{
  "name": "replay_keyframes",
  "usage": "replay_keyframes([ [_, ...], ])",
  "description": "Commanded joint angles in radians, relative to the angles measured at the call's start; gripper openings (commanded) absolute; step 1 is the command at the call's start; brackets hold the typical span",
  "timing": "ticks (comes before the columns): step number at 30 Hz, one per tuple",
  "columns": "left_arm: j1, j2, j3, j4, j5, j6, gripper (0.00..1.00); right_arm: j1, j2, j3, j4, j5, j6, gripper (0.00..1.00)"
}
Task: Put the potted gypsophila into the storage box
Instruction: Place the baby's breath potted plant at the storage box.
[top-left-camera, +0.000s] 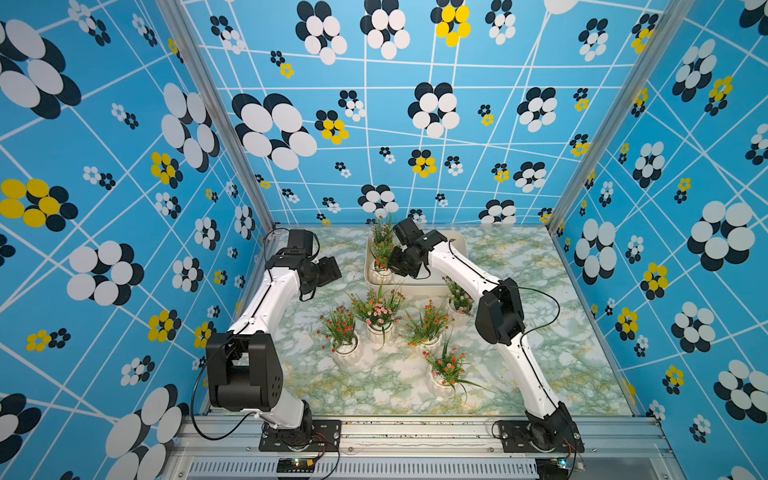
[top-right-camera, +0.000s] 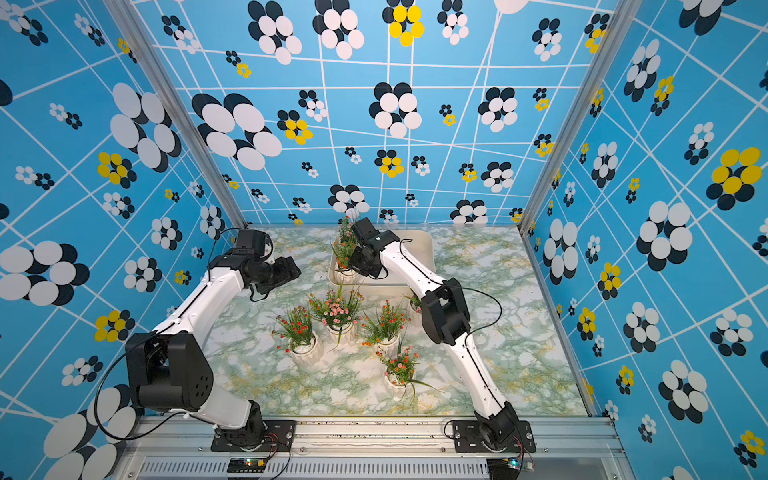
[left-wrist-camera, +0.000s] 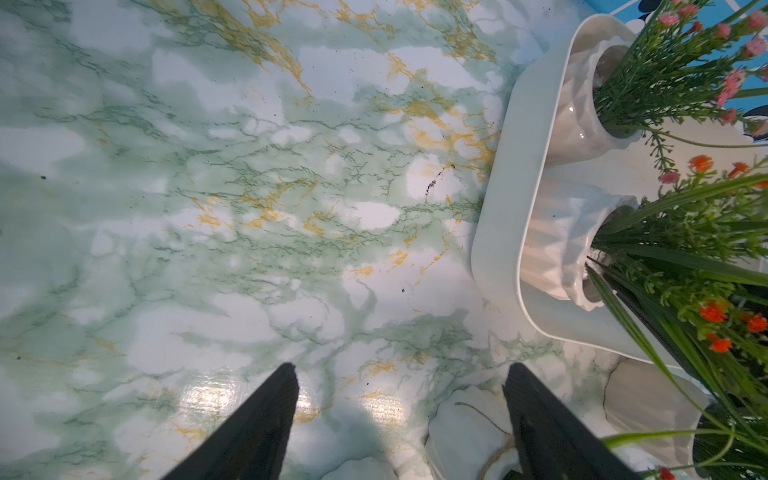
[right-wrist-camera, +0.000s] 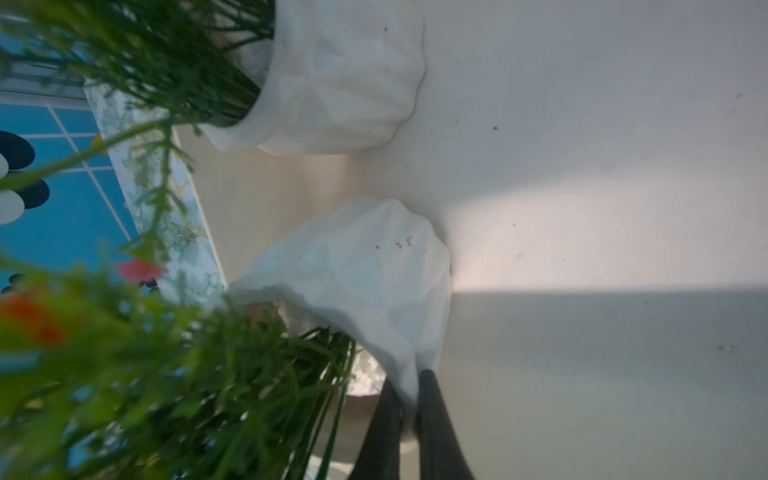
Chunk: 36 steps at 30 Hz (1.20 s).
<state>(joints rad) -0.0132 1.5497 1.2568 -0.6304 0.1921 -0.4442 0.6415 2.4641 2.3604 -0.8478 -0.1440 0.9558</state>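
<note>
Currently the right gripper (right-wrist-camera: 409, 376) is seen inside the storage box (top-left-camera: 456, 240), its jaws pressed together on the thin rim wall of an orange-flowered potted gypsophila (right-wrist-camera: 365, 266), with one finger inside the pot's mouth and one outside. The pinched pot is placed at the left end of the box, its base down at the box floor. A pink-flowered potted gypsophila (right-wrist-camera: 345, 83) is set just beyond it, in the far left corner of the same box, near the claw but not touched by it. The left gripper (left-wrist-camera: 402, 368) is held over the marbled table (left-wrist-camera: 208, 208), just beside the box's left wall, its jaws spread wide with nothing between them. Five more plants are left on the table in front of the box: a red one (top-left-camera: 340, 328), a pink one (top-left-camera: 379, 311), an orange-red one (top-left-camera: 428, 324), a nearer orange one (top-left-camera: 446, 368) and a pink one beside the right arm (top-left-camera: 459, 297).
</note>
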Motion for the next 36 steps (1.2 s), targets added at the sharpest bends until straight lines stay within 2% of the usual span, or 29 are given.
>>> replay_keyframes([
  [1, 0.009, 0.000, -0.023, 0.007, 0.008, 0.016, 0.82, 0.006, -0.022, 0.047, 0.056, -0.028, 0.014, 0.00],
  [28, 0.007, 0.019, -0.050, 0.031, 0.028, 0.007, 0.81, 0.028, 0.013, 0.061, 0.009, -0.042, 0.005, 0.01],
  [36, 0.007, 0.027, -0.049, 0.033, 0.029, 0.003, 0.82, 0.029, 0.022, 0.083, -0.003, -0.045, -0.007, 0.10],
])
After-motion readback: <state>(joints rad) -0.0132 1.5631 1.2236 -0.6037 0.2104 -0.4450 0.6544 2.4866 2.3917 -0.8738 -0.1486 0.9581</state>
